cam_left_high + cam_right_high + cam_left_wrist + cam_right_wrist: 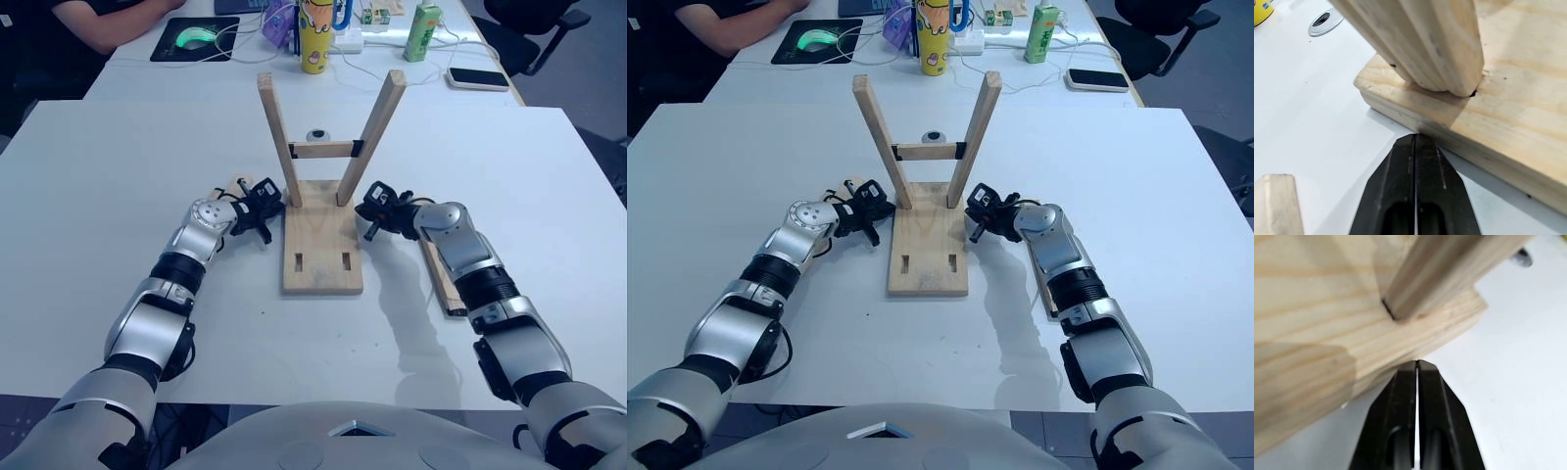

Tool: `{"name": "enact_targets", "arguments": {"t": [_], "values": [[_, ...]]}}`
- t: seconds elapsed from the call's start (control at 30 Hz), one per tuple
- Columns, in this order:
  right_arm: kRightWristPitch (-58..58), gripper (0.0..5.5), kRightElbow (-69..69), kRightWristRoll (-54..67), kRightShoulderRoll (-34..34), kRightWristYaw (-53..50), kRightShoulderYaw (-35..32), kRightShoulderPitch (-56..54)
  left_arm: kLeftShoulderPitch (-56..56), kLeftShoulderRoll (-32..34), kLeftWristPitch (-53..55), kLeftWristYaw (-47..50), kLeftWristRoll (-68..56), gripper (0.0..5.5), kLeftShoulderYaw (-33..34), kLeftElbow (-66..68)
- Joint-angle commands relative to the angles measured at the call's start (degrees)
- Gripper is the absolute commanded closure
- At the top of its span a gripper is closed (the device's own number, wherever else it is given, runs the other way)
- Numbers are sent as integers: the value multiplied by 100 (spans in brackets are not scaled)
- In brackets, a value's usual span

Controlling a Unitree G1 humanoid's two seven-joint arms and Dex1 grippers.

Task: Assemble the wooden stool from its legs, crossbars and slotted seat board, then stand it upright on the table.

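The slotted seat board (321,245) lies flat on the white table. Two legs (278,125) (370,137) stand splayed in its far slots, joined by a crossbar (323,150). Its two near slots (298,260) are empty. My left gripper (266,211) is shut, its tips (1415,139) at the board's left edge (1415,115) beside the left leg (1420,39). My right gripper (370,211) is shut, its tips (1417,364) touching the board's right edge (1400,340) below the right leg (1449,269). A loose leg (441,276) lies under my right forearm. Another wooden piece (235,184) lies by my left wrist.
A small silver disc (317,135) sits on the table behind the legs. On the desk beyond stand a yellow cup (314,39) and a green carton (422,31), with a phone (477,78) and a mouse pad (194,39) lying flat. Bare tabletop (98,176) spreads on both sides.
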Motion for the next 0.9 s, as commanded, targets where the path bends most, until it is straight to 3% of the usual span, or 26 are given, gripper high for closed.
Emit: {"name": "enact_targets", "arguments": {"t": [0.03,0.23,0.37,0.47,0.67,0.9], "values": [[-375,550,-459,175,95,-514,-437,-13,535,151,414,85,-354,529,494,-1257],[504,550,-2464,569,-187,-644,-1007,1212,1862,833,1562,336,-1100,450,1907,-3879],[1491,550,-3713,1101,-33,-627,-1065,2382,2545,1098,2076,422,-1433,387,2566,-4301],[1867,502,-4225,1924,392,-692,-1408,2737,2537,1202,2263,474,-1694,344,2983,-3937],[1997,408,-4245,2191,621,-1021,-1418,2435,1979,1495,2041,4,-1571,263,2692,-2468],[1991,408,-4110,2292,594,-956,-1290,2196,1802,1693,1760,-527,-1314,263,2190,-1807]]}}
